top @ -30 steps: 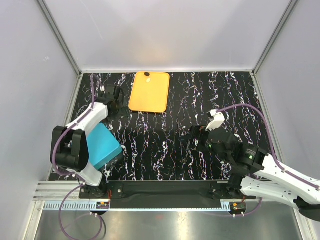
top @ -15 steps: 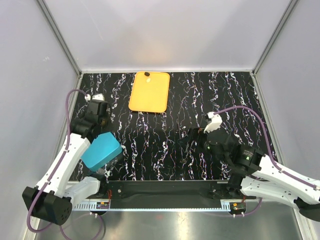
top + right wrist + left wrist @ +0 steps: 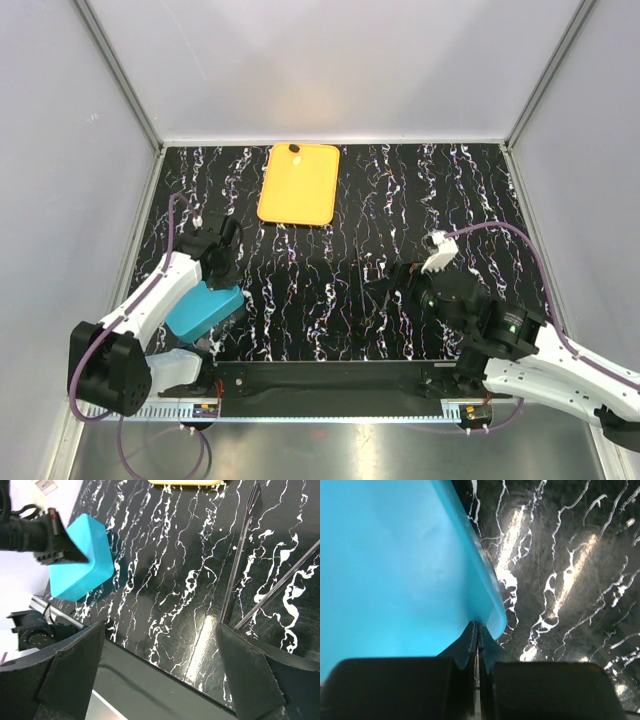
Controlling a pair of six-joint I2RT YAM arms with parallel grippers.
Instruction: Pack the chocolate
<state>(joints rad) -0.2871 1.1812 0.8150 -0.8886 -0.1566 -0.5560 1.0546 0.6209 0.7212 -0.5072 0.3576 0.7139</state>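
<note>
While the left tool (image 3: 477, 632) stands fully closed, its two fingers pressed together with nothing seen between them and their tips right at the edge of the teal box (image 3: 205, 310), the right tool (image 3: 160, 630) hangs wide apart and empty above the black marbled bench (image 3: 400, 200), well clear of the box. The only chocolate (image 3: 295, 148) on view is one dark piece resting at the far edge of the orange tray (image 3: 298, 190), at the back of the bench and well apart from both tools; the inside of the box cannot be seen
</note>
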